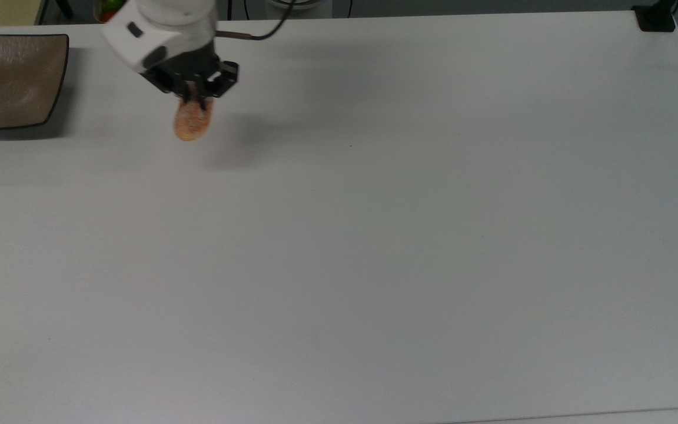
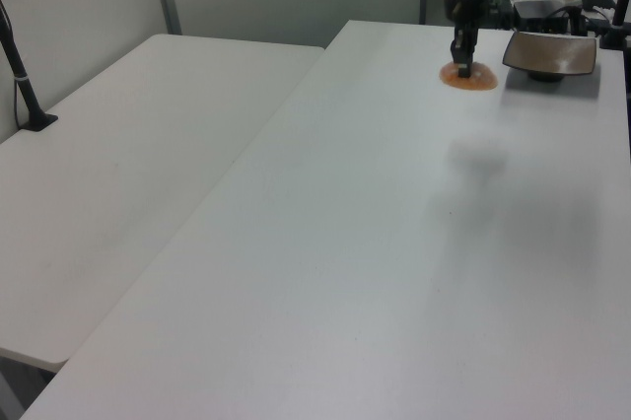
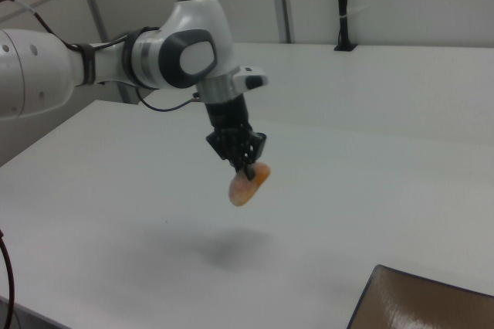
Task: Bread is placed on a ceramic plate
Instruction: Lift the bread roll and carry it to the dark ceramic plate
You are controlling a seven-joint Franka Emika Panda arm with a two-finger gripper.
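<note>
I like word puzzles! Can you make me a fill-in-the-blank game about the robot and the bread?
1. The gripper is holding the ____.
2. The bread hangs in the air above the white ____.
3. The plate has ____ on it so far.
4. In the top view, the plate lies to the ____ of the bread.

Missing words: bread; table; nothing; left
</note>
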